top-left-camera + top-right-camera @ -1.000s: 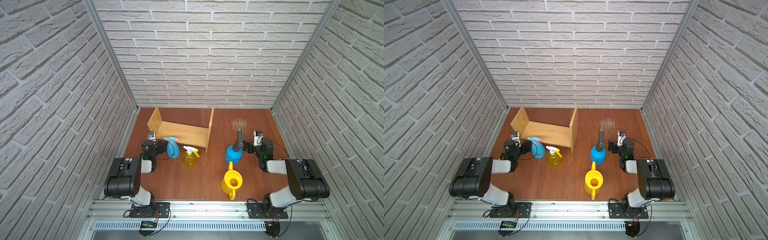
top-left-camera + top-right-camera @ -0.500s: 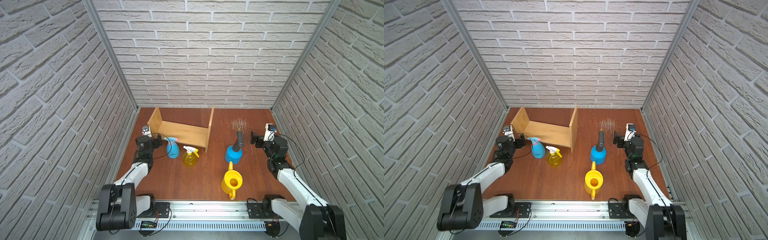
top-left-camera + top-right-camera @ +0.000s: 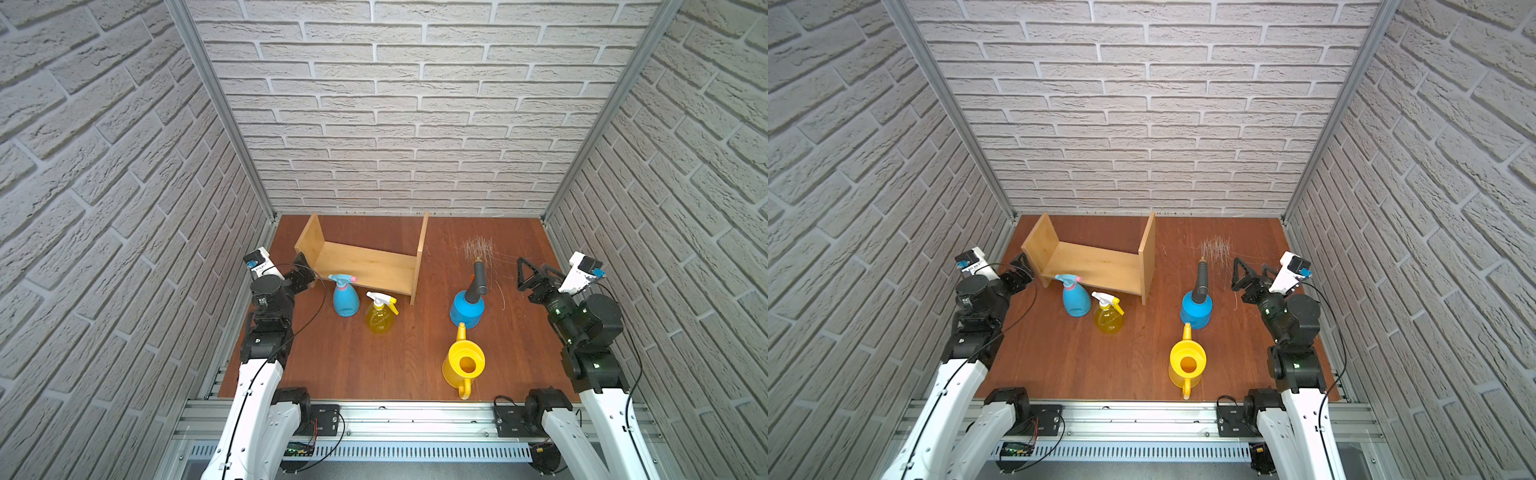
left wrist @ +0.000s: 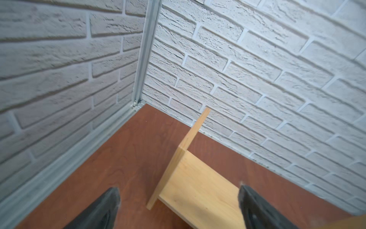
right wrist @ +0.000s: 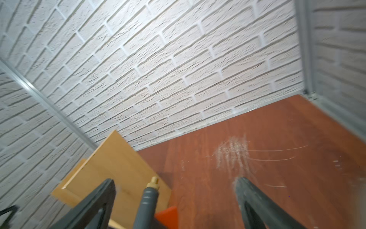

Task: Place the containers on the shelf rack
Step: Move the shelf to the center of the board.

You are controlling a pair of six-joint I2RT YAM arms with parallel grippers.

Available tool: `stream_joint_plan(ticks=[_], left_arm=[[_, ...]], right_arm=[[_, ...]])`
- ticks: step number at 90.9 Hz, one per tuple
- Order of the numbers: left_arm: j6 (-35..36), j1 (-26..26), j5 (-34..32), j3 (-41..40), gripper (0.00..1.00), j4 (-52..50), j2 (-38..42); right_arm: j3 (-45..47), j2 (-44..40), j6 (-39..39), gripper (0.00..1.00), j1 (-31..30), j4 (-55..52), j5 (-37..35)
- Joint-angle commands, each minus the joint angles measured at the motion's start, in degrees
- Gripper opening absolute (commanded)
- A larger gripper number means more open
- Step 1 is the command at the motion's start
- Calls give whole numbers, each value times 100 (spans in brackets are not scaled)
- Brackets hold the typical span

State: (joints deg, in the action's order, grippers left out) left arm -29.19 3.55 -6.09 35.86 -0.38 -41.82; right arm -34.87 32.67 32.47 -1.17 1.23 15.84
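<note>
Looking down onto a red-brown tabletop [image 3: 353, 365] walled in white brick. Finding the shelf rack [image 3: 365, 266] standing back left, blue pressure sprayer [image 3: 466, 309] upright to its right, yellow watering can [image 3: 453, 374] just in front of that, light-blue spray bottle [image 3: 345, 300] and yellow spray bottle [image 3: 379, 319] together before the rack. Holding left jaws spread, empty, beside the rack's left panel; right jaws spread, empty, near the sprayer.

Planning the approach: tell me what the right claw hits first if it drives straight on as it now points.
Most likely the blue pressure sprayer: its black head shows between the open fingers of the right claw. The shelf rack stands behind it. Depth is unclear.
</note>
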Motion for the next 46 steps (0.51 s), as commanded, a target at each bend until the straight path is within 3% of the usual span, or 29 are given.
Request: stream_joint_plan(ticks=[1, 15, 22, 30, 46], left_arm=[[-1181, -68, 1001, 134, 98, -121, -18], [-1786, -153, 2412, 353, 98, 400, -518], [-1872, -493, 2637, 704, 98, 433, -818], [-1302, -1527, 2039, 1231, 98, -15, -990], [222, -3967, 118, 2655, 99, -1234, -1663]], right_arm=[[-28, 76, 514, 99, -257, 414, 1408], [238, -503, 0, 99, -900, 504, 1300], [227, -585, -160, 99, -1083, 384, 1168], [174, -492, -188, 99, -1162, 343, 1247], [163, -512, -227, 99, -1309, 309, 1212]])
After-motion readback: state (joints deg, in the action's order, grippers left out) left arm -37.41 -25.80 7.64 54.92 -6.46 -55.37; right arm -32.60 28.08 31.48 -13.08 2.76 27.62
